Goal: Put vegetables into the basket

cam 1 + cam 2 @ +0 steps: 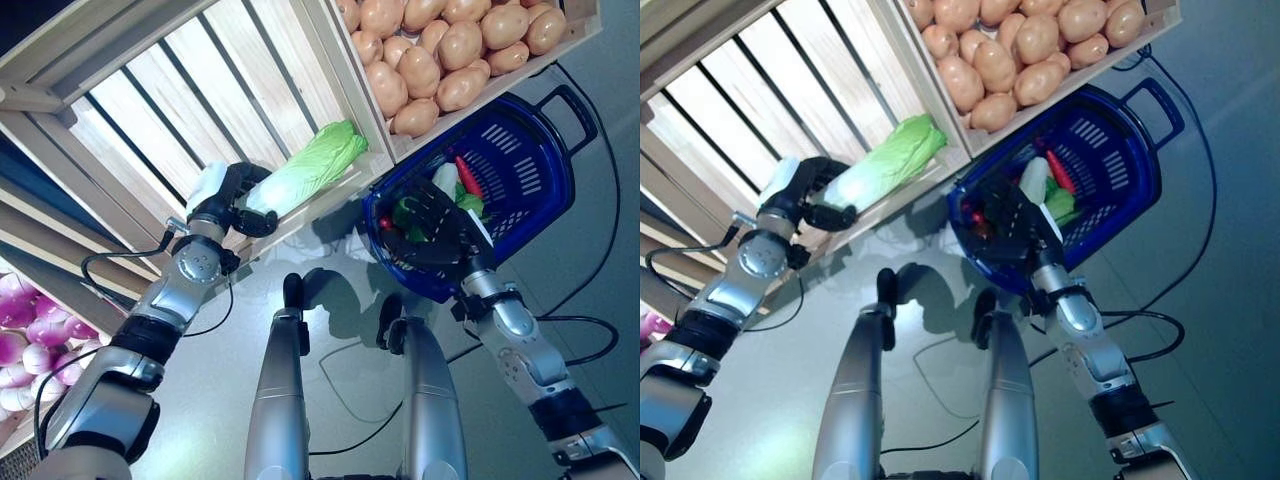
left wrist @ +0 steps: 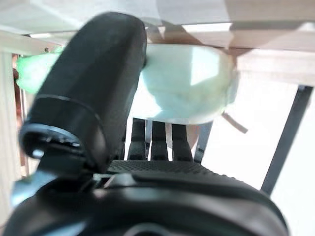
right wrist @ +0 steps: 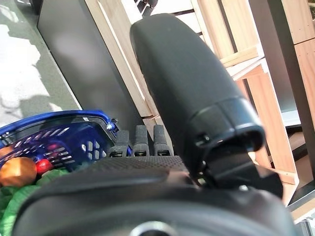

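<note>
Slatted pale wooden crates (image 1: 150,110) fill the upper scene above a grey floor (image 1: 330,310). One neighbouring crate at one o'clock is heaped with brown potatoes (image 1: 440,50). At three o'clock a blue plastic shopping basket (image 1: 540,170) with a black handle is under the right hand (image 1: 435,225), whose fingers are spread open; inside lie a red pepper (image 1: 468,177), a white vegetable (image 1: 445,180) and green leaves (image 1: 470,202). At ten o'clock the left hand (image 1: 232,200) is closing on the white stem end of a green napa cabbage (image 1: 315,165), which lies at the slatted crate's lower edge. Purple-and-white turnips (image 1: 25,340) sit at eight o'clock.
</note>
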`<state>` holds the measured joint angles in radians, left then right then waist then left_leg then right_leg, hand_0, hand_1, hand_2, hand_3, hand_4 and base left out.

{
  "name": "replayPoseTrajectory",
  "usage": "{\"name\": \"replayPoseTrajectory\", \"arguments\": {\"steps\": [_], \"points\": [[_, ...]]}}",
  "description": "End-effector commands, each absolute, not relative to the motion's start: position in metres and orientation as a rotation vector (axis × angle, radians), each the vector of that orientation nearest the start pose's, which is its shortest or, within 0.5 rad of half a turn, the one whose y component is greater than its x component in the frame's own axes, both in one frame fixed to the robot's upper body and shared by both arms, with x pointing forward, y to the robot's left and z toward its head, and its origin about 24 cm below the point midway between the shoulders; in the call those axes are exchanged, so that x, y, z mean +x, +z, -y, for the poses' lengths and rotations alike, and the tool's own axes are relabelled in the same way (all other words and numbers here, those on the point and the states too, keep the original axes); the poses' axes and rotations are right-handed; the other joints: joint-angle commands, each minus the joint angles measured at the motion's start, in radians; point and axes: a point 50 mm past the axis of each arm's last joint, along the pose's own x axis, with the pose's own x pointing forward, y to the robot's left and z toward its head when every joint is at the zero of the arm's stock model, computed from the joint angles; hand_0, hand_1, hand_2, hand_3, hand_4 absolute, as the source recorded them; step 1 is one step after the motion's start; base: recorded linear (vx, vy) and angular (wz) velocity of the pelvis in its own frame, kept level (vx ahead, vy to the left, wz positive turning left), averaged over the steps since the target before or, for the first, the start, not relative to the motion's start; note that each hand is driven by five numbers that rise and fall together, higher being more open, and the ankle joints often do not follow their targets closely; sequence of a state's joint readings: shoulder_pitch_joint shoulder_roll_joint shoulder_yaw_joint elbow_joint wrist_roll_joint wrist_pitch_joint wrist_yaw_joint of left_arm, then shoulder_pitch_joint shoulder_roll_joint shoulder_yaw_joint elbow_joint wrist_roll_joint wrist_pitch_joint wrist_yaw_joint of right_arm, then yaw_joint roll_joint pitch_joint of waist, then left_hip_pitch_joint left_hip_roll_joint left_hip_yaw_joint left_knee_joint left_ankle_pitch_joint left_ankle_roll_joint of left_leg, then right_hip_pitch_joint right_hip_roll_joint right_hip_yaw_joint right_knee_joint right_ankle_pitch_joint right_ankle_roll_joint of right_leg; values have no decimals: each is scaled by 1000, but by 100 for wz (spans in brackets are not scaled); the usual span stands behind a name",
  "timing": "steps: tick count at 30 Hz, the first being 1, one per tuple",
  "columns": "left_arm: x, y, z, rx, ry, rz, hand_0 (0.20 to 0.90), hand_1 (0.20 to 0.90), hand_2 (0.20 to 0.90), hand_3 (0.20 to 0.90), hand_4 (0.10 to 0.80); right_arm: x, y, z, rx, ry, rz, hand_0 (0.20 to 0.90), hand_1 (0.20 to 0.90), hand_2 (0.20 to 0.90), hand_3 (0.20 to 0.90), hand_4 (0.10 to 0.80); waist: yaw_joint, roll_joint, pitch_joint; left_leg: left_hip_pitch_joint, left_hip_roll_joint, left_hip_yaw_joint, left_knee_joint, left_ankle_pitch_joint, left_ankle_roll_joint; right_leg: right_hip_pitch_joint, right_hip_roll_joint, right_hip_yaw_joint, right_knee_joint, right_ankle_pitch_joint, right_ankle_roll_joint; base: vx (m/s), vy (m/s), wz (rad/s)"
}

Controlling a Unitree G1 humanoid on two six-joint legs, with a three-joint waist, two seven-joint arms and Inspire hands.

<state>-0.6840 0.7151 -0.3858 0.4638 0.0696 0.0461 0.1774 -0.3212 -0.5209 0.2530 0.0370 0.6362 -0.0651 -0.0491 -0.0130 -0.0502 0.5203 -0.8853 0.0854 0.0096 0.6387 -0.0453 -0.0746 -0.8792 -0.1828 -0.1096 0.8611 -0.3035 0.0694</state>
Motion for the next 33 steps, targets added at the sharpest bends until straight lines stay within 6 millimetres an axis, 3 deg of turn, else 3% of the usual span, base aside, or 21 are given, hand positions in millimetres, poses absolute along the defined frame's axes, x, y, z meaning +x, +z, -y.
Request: {"name": "replayPoseTrajectory", "arguments": {"steps": [1,15,21,30,33], "points": [[364,132,-197,921,-54,136,300,300,300,300,400,302,165,164,114,285,405,900,900,900,900,800,-41,7,0,30,26,59,37,-105,16,33,1,-6,-82,121,10,0,0,0],[362,135,-198,896,-36,182,300,300,300,300,400,301,166,165,114,283,413,900,900,900,900,800,-36,8,0,56,23,56,17,-103,17,57,2,-7,-99,121,12,0,0,0],[353,141,-208,878,16,262,300,300,300,300,400,296,157,168,134,270,391,900,900,900,900,800,-27,12,0,159,28,57,-60,-78,10,157,9,-9,-179,135,16,36,4,1],[332,148,-226,849,93,351,300,300,300,300,400,292,130,179,175,221,297,900,900,900,900,800,5,27,0,407,-22,42,-286,7,9,419,13,-46,-441,206,30,63,9,-4],[323,143,-228,845,108,356,300,300,300,300,400,288,116,182,188,202,252,900,900,900,900,800,19,37,-47,499,-42,37,-415,45,6,521,10,-77,-569,237,37,98,31,4]]}}
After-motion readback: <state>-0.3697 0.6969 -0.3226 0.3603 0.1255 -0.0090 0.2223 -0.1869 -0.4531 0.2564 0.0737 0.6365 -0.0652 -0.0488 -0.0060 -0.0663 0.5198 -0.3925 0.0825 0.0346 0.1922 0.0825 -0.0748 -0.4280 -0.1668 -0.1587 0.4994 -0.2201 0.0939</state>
